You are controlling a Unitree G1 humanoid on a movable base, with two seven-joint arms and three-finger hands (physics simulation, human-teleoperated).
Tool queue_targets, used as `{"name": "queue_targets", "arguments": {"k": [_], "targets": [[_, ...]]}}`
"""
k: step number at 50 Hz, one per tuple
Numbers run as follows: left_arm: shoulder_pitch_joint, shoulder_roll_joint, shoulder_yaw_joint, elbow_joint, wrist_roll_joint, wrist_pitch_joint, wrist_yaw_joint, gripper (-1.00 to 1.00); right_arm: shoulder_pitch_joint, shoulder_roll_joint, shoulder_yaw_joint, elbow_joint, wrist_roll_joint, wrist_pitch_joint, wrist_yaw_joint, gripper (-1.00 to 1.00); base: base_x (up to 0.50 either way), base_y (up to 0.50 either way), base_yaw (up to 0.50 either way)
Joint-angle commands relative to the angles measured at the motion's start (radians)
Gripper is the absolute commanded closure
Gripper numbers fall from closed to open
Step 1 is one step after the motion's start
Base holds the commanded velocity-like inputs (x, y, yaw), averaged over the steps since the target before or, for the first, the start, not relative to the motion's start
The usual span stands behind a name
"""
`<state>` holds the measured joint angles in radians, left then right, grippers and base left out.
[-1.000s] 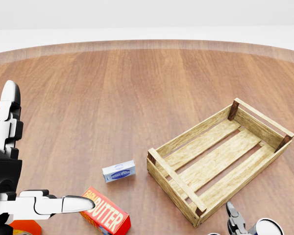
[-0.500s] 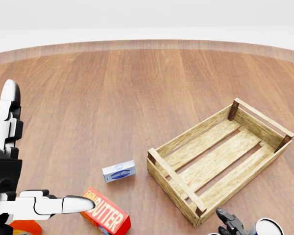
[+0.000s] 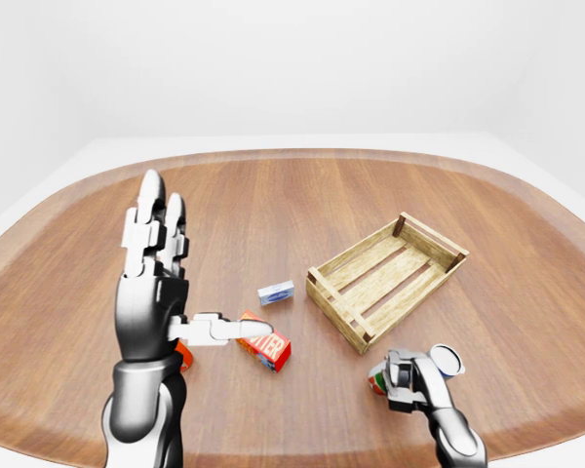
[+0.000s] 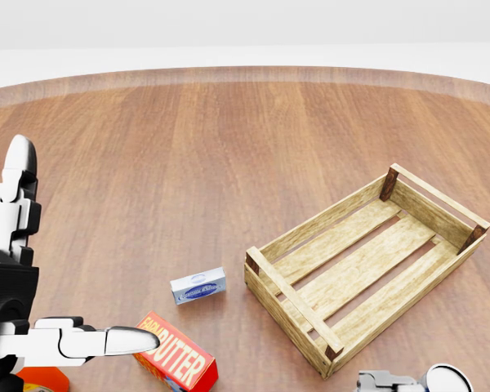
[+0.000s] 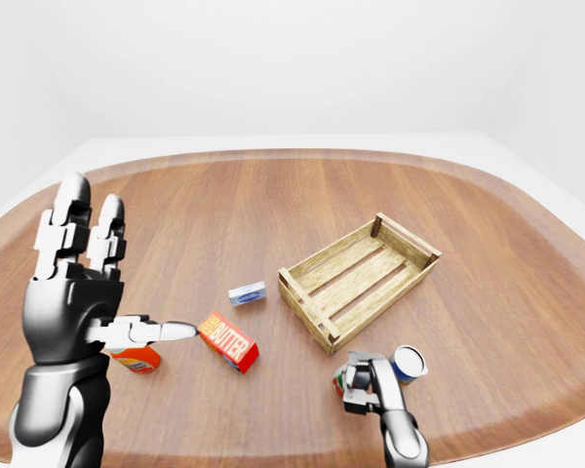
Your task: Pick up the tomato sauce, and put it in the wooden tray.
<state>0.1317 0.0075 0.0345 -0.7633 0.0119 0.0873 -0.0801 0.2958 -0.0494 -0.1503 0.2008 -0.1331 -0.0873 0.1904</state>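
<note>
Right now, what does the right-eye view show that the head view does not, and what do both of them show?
Only the right-eye view shows the whole right hand at a can, and an orange container whole behind the left hand. The head view adds nothing new; it cuts the can and hand at its bottom edge. Both show the wooden tray, the butter box, a small blue box and the table.

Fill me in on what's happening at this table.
The right hand is wrapped around the tomato sauce can near the bottom of the right-eye view, just below the wooden tray, which holds nothing yet. The left hand is raised with fingers open, holding nothing. A butter box, a small blue box and an orange container lie on the table.
</note>
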Motion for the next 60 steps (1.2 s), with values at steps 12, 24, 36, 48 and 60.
{"name": "queue_targets", "arguments": {"k": [12,24,36,48,60], "targets": [[-0.002,0.0,0.006,-0.016,-0.002,0.0,-0.001,-1.0,0.087,0.051,-0.012,-0.342,0.017,0.0,0.085,1.0,0.0,0.0,0.0],[0.0,0.0,0.005,-0.01,-0.001,0.0,-0.001,-1.0,0.15,0.088,-0.03,-0.701,0.026,0.175,0.18,1.0,0.0,0.0,0.0],[0.0,-0.001,-0.001,0.001,0.0,0.0,0.001,-1.0,0.079,0.105,-0.103,-0.949,0.0,0.175,0.265,1.0,0.0,0.0,0.0],[-0.001,0.0,-0.005,-0.003,0.0,0.0,0.002,-1.0,-0.183,0.0,-0.139,-1.092,-0.025,0.175,0.255,1.0,0.0,0.0,0.0],[-0.003,0.0,0.003,-0.01,-0.002,0.0,0.001,-1.0,-0.519,-0.162,-0.053,-0.722,-0.136,0.175,0.151,1.0,0.0,0.0,0.0]]}}
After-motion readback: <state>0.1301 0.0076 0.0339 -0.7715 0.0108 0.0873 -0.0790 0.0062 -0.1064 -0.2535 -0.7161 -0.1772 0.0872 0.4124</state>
